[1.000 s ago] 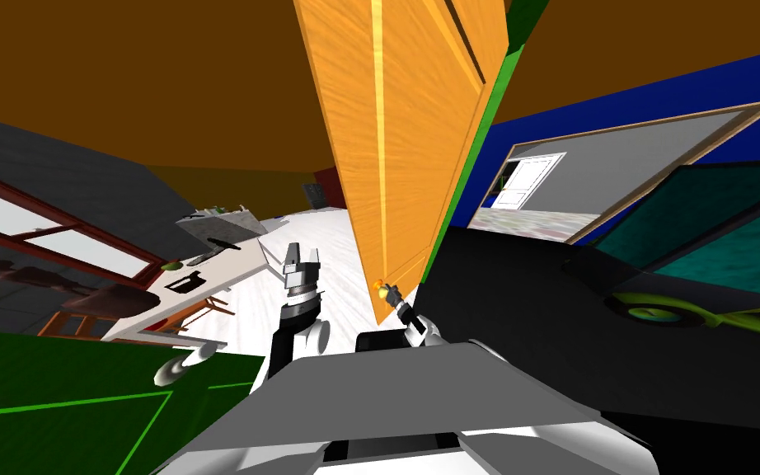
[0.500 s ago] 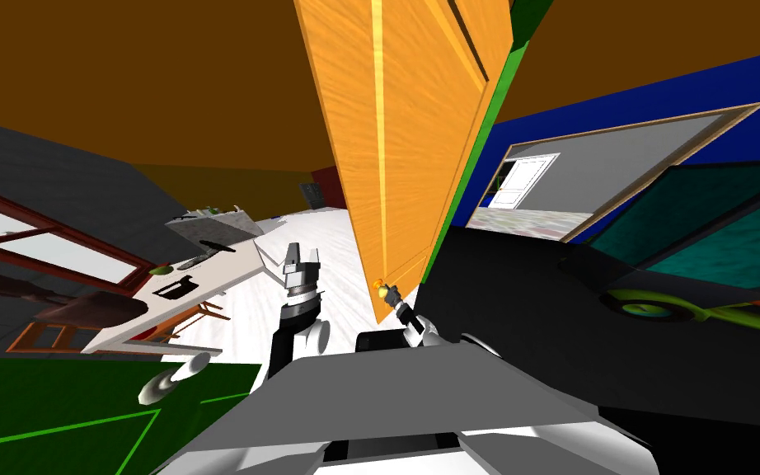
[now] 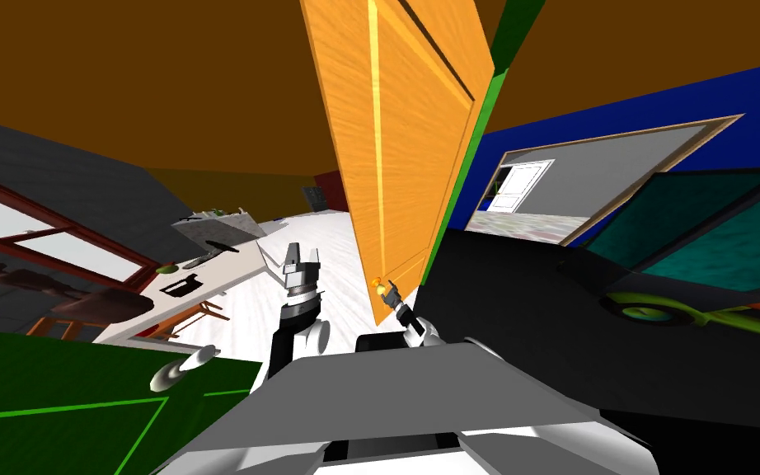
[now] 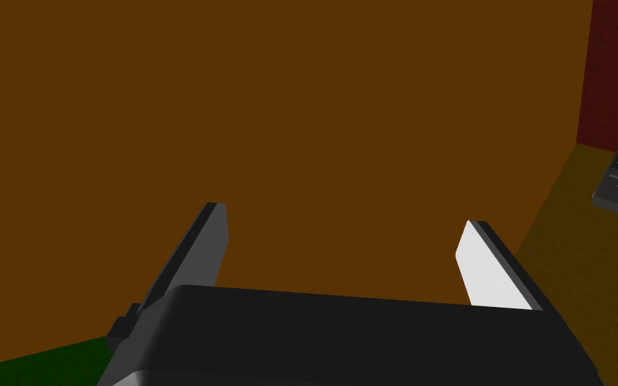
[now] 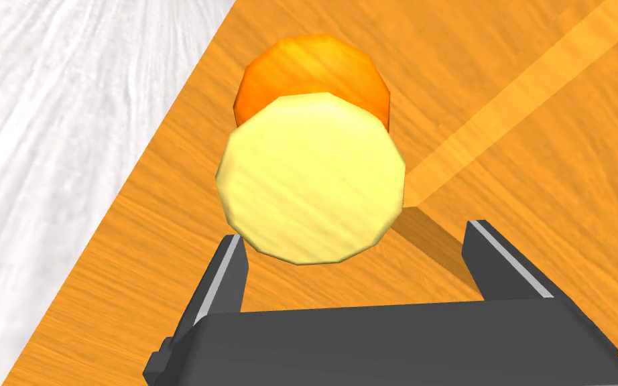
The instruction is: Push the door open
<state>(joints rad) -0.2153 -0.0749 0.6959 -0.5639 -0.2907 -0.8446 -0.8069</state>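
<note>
The orange door (image 3: 403,124) stands partly open. The right gripper (image 5: 356,234) is right at the door's pale yellow round knob (image 5: 311,177), fingers apart, not squeezing it. The left gripper (image 3: 292,251) is up beside the door, above the white floor (image 3: 329,247), fingers apart too.

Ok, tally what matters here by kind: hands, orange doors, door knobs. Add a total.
Hands: 2, the left hand and the right hand, both open.
Doors: 1, the orange door.
Knobs: 1, the pale yellow knob just ahead of the right hand.
Total: 4.
</note>
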